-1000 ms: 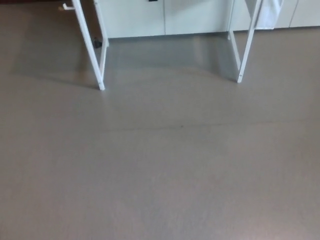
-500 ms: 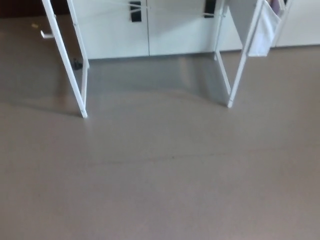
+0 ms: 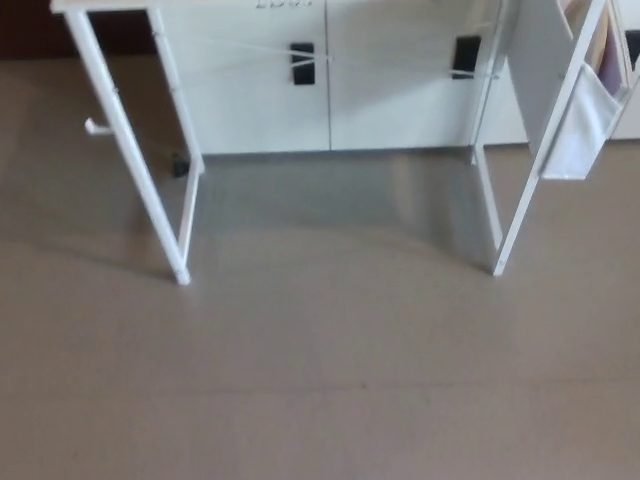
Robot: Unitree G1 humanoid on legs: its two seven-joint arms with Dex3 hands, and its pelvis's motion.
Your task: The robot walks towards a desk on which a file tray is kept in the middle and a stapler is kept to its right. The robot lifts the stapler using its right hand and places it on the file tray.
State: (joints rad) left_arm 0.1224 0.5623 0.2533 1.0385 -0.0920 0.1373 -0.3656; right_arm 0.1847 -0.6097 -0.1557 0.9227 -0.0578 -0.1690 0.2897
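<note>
Only the lower part of the white desk shows in the head view: its front left leg [image 3: 130, 150] and front right leg [image 3: 535, 175] stand on the grey-brown floor, and a thin edge of the desktop [image 3: 100, 5] appears at the top left. The file tray and the stapler are out of the picture. Neither of my hands is in view.
White cabinet doors [image 3: 330, 80] with two black handles stand behind the desk. A white fabric pocket [image 3: 580, 125] hangs from the desk's right side. A small white hook [image 3: 95, 127] sticks out from the left leg. Open floor [image 3: 320, 380] lies between me and the desk.
The whole picture has shifted: the camera has tilted up and come closer, so the desk legs sit lower and larger and the cabinet handles and desktop edge have come into view.
</note>
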